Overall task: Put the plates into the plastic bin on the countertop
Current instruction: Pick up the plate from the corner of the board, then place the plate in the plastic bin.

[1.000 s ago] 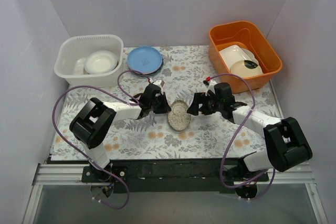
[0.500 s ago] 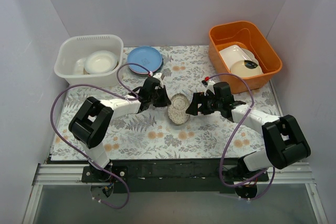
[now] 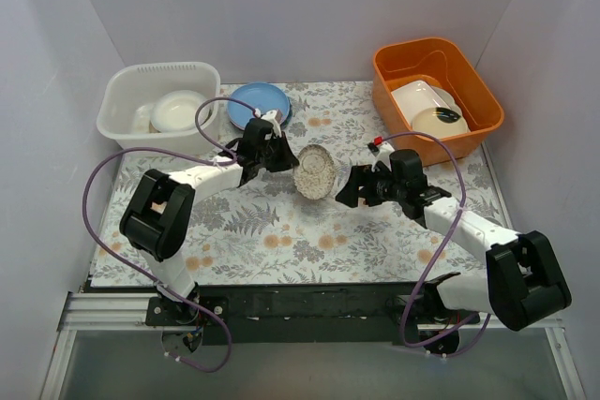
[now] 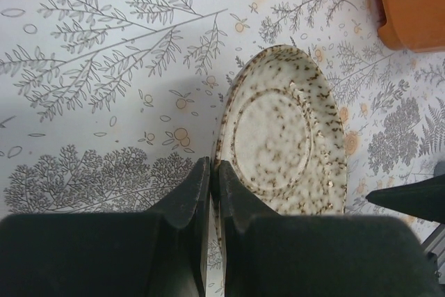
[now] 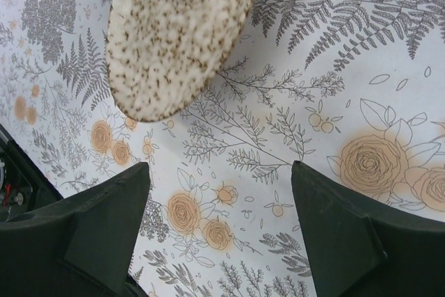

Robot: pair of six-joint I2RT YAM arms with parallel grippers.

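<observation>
Speckled cream plate (image 3: 315, 171): held on edge and tilted, apparently lifted clear of the tabletop (image 3: 281, 241), to the right of the plastic bin (image 3: 159, 140) and nearer the arms, well apart from it. The left claw (image 4: 212, 175) is pinched tight on the plate's rim, and the right claw (image 3: 347, 187) is spread wide and empty on the plate's side away from the bin. Handling, as judged: carry high over the blue plate (image 3: 258, 100) lying just beside the bin's right wall, clear the bin's rim, level the plate above the white plates (image 3: 180, 110) already inside, and lower it close before letting go.
</observation>
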